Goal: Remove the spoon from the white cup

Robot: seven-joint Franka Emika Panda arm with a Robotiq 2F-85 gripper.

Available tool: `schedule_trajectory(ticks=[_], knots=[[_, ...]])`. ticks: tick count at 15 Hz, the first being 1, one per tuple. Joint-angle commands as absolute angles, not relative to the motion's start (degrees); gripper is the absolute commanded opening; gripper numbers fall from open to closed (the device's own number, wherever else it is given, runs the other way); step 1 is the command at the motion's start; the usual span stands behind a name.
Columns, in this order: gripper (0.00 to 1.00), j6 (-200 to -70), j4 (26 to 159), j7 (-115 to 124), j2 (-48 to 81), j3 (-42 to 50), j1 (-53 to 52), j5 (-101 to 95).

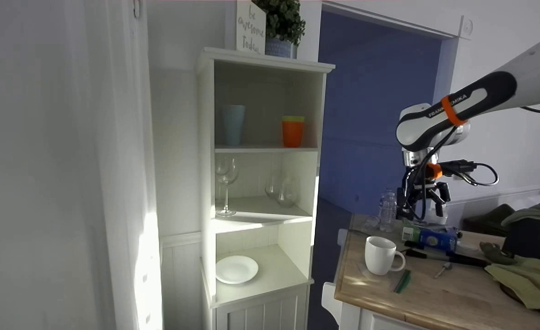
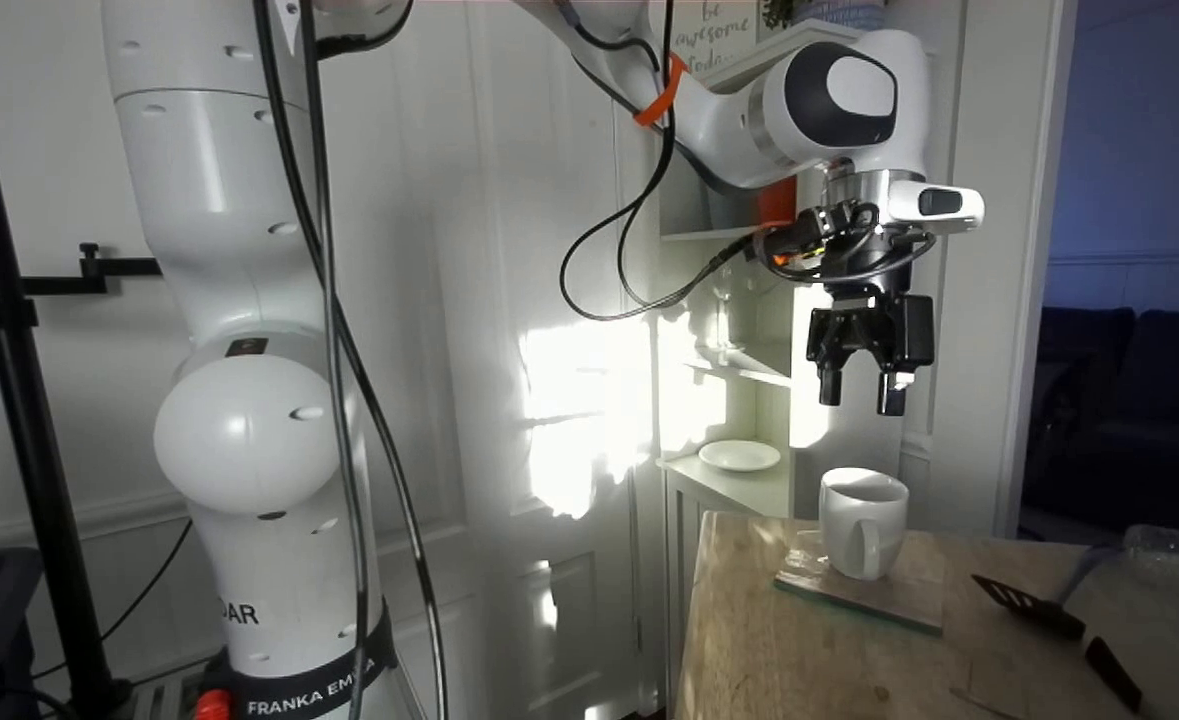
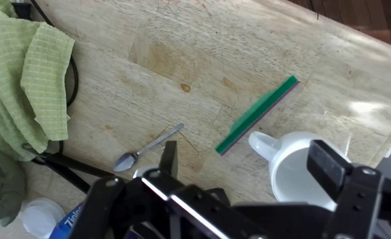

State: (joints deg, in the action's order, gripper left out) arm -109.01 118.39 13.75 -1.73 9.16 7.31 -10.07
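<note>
The white cup point(image 1: 379, 255) stands upright on the wooden table, and it also shows in an exterior view point(image 2: 839, 520) and in the wrist view point(image 3: 294, 172). The visible part of its inside holds nothing; my finger covers part of it. A small metal spoon point(image 3: 155, 142) lies flat on the table, apart from the cup, and also shows in an exterior view point(image 1: 443, 269). My gripper point(image 3: 245, 156) is open, with nothing between its fingers. It hangs above the table, pointing down, in both exterior views point(image 1: 422, 211) point(image 2: 861, 393).
A clear bag with a green strip point(image 3: 258, 114) lies by the cup. A blue Ziploc box point(image 1: 437, 240), a plastic bottle point(image 1: 387, 211), a black spatula point(image 2: 1029, 605) and a green towel point(image 3: 46, 79) are on the table. A white shelf point(image 1: 264, 146) stands beyond the table's edge.
</note>
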Motion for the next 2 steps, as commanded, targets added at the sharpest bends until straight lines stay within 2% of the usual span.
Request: schedule_trajectory(ticks=[1, 2], knots=[[1.0, -108.82, 118.24, 13.12, -1.79, 8.76, 7.74, -10.04], [1.0, -108.82, 118.25, 12.85, -1.79, 8.76, 7.74, -10.04]])
